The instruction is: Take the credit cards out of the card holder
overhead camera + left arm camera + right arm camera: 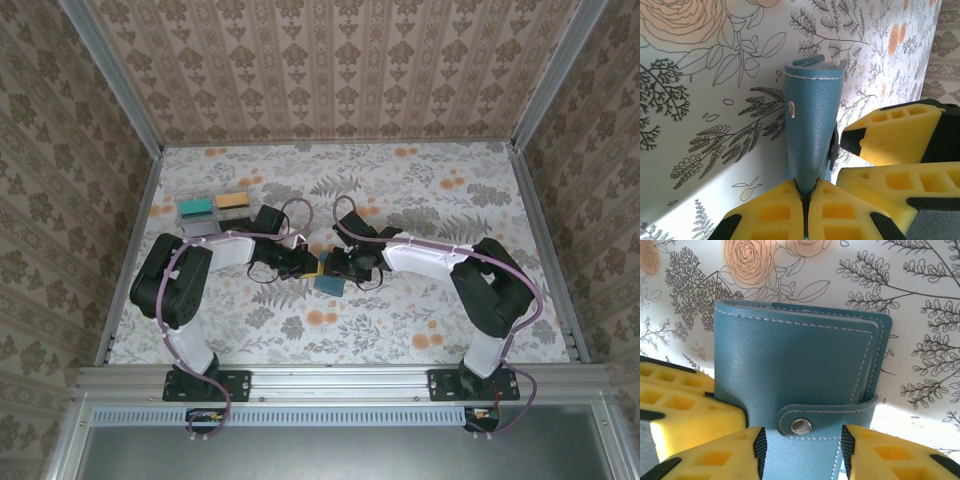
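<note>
My left pincer point(804, 194) clenches the card holder point(812, 120). The right pincer point(802, 442) flanks its snap strap point(830, 412), grip unclear. The credit cards point(197, 208) are out of sight.

I see the closed teal card holder point(800, 365) against the floral table point(920, 300), its strap fastened by a metal snap point(801, 426). My right gripper point(802, 437) has a yellow finger on each side of that strap. I can't tell whether they pinch.

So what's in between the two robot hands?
The teal card holder: the left gripper pinches one edge, the right gripper flanks its snap strap, as both wrist views show.
</note>
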Motion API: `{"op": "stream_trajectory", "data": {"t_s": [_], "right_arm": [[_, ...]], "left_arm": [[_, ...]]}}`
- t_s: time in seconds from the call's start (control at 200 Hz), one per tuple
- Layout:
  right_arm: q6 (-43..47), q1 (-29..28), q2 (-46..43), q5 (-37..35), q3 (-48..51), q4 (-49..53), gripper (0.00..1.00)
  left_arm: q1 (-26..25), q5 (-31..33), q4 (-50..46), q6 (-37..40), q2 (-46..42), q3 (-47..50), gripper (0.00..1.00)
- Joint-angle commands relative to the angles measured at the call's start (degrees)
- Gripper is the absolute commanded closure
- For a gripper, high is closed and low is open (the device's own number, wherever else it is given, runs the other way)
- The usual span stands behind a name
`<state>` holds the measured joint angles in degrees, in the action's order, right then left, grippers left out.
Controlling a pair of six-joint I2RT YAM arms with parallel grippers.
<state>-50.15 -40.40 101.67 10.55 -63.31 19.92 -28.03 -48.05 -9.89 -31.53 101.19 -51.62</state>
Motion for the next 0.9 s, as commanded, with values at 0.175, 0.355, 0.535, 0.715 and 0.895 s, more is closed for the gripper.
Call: {"op": "stream_trajectory", "data": {"t_s": [0.175,0.355,0.535,0.715,0.895], "right_arm": [[-0.6,0.0,3.9,-2.5,-4.5,4.0,0.6],[-1.6,0.1,4.0,-5.5,-3.4,5.4,0.7],[-3.5,0.1,1.7,-9.8,-0.9,7.3,0.83],[-5.3,0.4,-1.2,-15.2,0.7,10.6,0.88],[-4.8,0.8,-0.9,-14.5,0.3,12.0,0.82]], "left_arm": [[-0.2,-2.8,1.5,-0.3,-1.8,0.6,1.0],[-0.2,-1.5,1.5,-0.8,-2.0,0.8,1.0],[0.0,1.7,-0.3,-0.6,-2.6,0.7,1.0],[0.5,3.2,-1.1,-0.8,-2.4,1.0,1.0],[0.5,4.1,-1.2,-1.6,-2.5,0.9,1.0]]}}
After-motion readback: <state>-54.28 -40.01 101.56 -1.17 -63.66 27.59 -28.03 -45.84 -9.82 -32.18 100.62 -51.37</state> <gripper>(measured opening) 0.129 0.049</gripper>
